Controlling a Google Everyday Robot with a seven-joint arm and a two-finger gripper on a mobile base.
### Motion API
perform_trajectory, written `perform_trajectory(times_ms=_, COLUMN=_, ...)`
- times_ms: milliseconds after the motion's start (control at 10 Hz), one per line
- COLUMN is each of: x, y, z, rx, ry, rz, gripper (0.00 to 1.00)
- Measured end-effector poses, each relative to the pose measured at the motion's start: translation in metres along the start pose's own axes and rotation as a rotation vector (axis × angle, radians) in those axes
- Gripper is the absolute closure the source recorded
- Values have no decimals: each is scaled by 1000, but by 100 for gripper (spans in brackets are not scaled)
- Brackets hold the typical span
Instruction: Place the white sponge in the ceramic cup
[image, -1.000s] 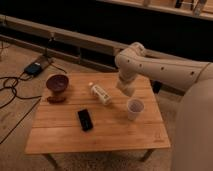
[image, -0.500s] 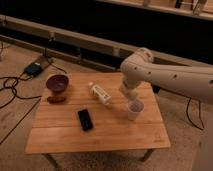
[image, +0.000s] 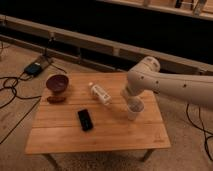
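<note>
Moved end effector (image: 133, 103) over cup (image: 134, 111) (wooden table (image: 125, 137)).

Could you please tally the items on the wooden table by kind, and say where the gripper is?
Ceramic cup: 1
Dark maroon bowl: 1
Clear bottle with white label: 1
Flat black device: 1
Small brown item beside the bowl: 1
Total: 5
The gripper is right above the cup; no sponge is visible.

We are holding our gripper (image: 133, 102) right above the ceramic cup (image: 134, 110) on the wooden table (image: 60, 135)
</note>
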Motion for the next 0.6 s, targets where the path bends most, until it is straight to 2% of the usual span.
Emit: perform_trajectory(times_ms=600, x=19, y=-8, z=6, rx=-27, ry=-53, rz=33, gripper=100)
